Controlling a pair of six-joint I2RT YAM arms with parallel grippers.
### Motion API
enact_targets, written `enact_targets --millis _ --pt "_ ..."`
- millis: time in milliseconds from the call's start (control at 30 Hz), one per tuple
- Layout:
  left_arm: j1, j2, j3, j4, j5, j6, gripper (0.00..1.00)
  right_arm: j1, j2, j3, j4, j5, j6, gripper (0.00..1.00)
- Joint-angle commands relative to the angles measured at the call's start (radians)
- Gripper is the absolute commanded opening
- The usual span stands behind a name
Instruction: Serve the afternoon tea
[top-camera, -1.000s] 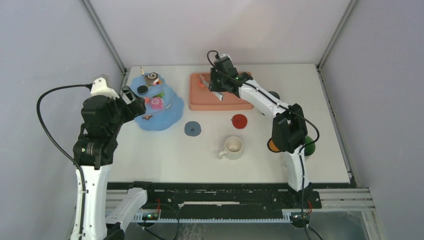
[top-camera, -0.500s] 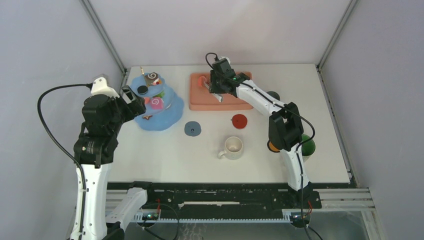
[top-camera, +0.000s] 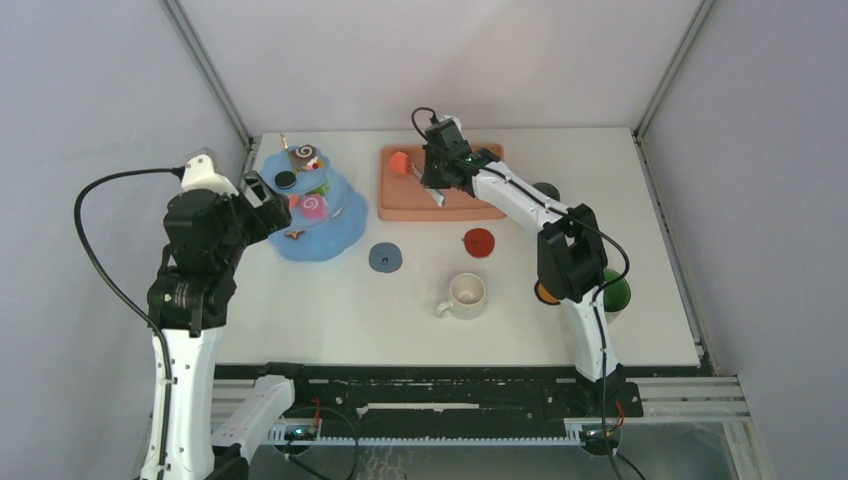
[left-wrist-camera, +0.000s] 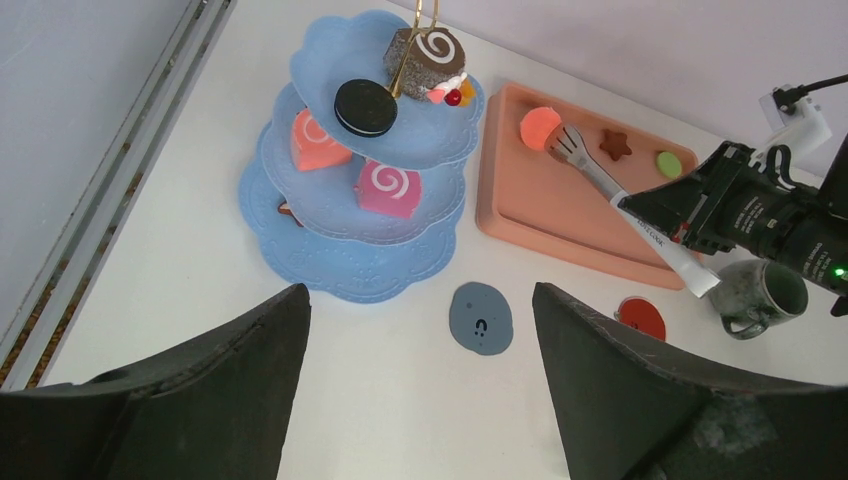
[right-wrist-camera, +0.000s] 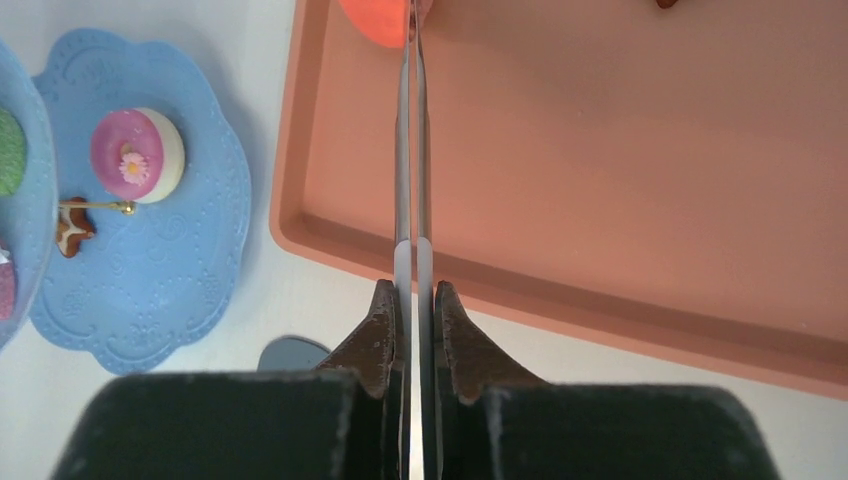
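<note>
The right gripper is closed on the tongs, whose tips touch 1 orange pastry in the far left corner of the pink tray. The left gripper is open, near the blue tower.

Right end effector clamped, arm outstretched; left end effector spread wide.

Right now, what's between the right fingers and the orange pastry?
Only the tongs, running from the fingers to the orange pastry; the right wrist view shows it.
</note>
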Motion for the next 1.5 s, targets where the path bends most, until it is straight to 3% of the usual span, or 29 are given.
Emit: enact_targets --millis 0,400,567,733,900,1167,1233,1300,1467 --pt "0.007 -0.012 0.012 0.025 -0.013 0.010 0.86 -0.002 -0.116 -0.044 0.086 0.016 -0.013 0.00" --pt "0.006 -0.009 0.015 0.028 0.067 0.018 0.86 0.014 -0.411 -0.409 0.198 -0.026 -0.143 0.00" --pt "-0.009 0.028 0.045 -0.008 0.174 0.066 0.86 -0.008 -0.539 -0.547 0.264 -0.190 -0.135 0.00" --pt "-0.114 0.074 0.067 -0.025 0.282 0.104 0.86 -0.047 -0.634 -0.638 0.327 -0.366 -0.100 0.00" --pt "-0.236 0.126 0.090 -0.038 0.284 0.125 0.86 -0.094 -0.671 -0.696 0.380 -0.501 -0.056 0.00" --pt "-0.238 0.115 0.096 -0.038 0.251 0.122 0.86 -0.113 -0.665 -0.722 0.464 -0.731 -0.029 0.00" --pt "-0.238 0.110 0.096 -0.039 0.228 0.118 0.86 -0.087 -0.667 -0.722 0.442 -0.674 -0.060 0.00" --pt "-0.237 0.107 0.098 -0.040 0.190 0.110 0.86 -0.044 -0.670 -0.722 0.396 -0.515 -0.084 0.00" --pt "-0.223 0.092 0.105 -0.035 0.077 0.079 0.86 0.206 -0.654 -0.722 0.327 0.201 -0.213 0.00"
